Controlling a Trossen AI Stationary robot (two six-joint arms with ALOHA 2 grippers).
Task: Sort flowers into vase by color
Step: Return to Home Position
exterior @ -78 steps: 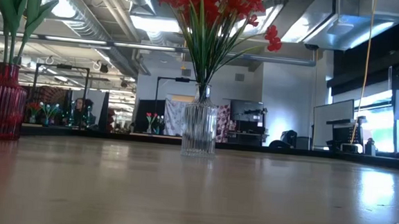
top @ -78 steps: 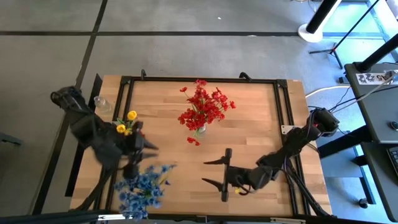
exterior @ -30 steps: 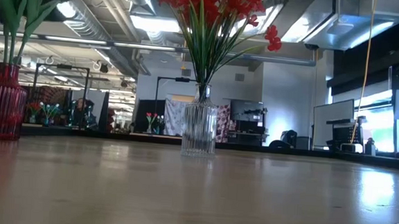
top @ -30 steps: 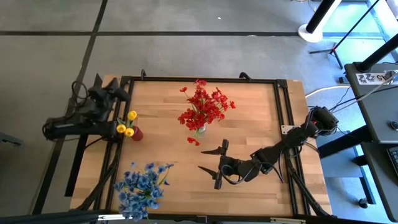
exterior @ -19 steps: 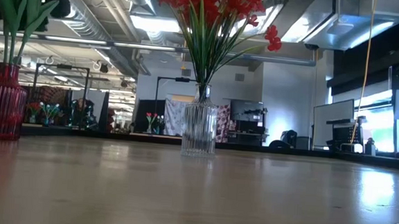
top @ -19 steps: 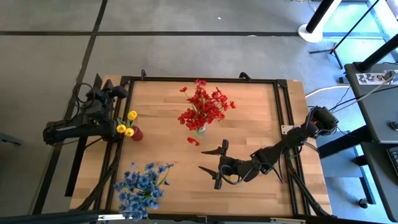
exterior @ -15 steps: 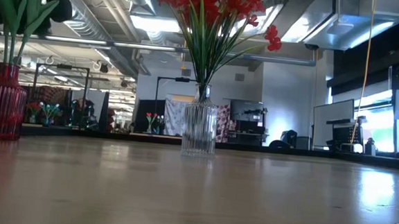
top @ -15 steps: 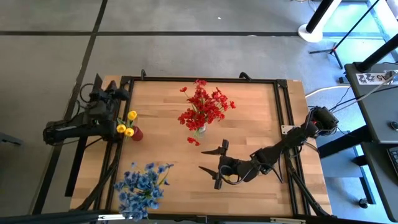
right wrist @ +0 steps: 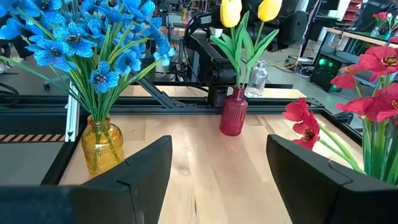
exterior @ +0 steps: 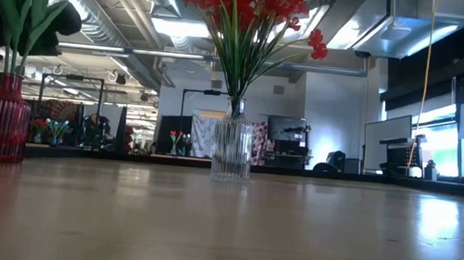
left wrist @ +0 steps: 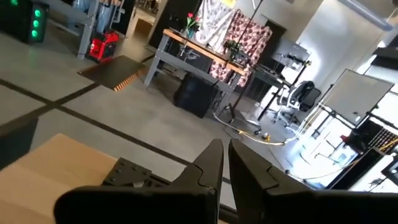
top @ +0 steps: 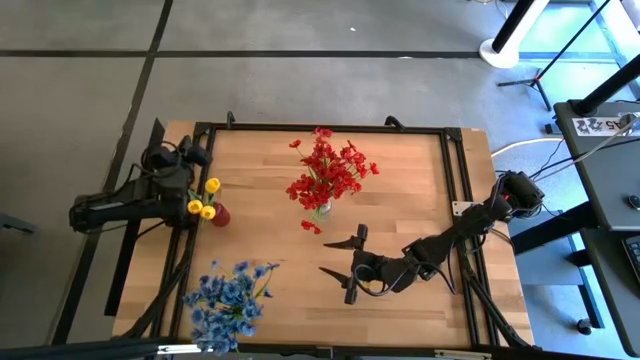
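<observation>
Red flowers stand in a clear glass vase at the table's middle. Yellow flowers stand in a small red vase near the left edge. Blue flowers fill an amber vase at the near left. My left gripper is shut on nothing. It hovers by the far left corner, pointing level past the table's far edge. My right gripper hangs open over the near middle, facing the vases, with nothing between its fingers.
A black frame rail runs around the tabletop. A small clear bottle stands behind the red vase. One red bloom droops low beside the clear vase. Bare wood lies on the right half.
My left gripper has moved from over the blue flowers to the far left corner and sunk, coming down beside the yellow flowers' stems in the low view. Its wrist has turned, and it has shut. The vases and flowers have not moved.
</observation>
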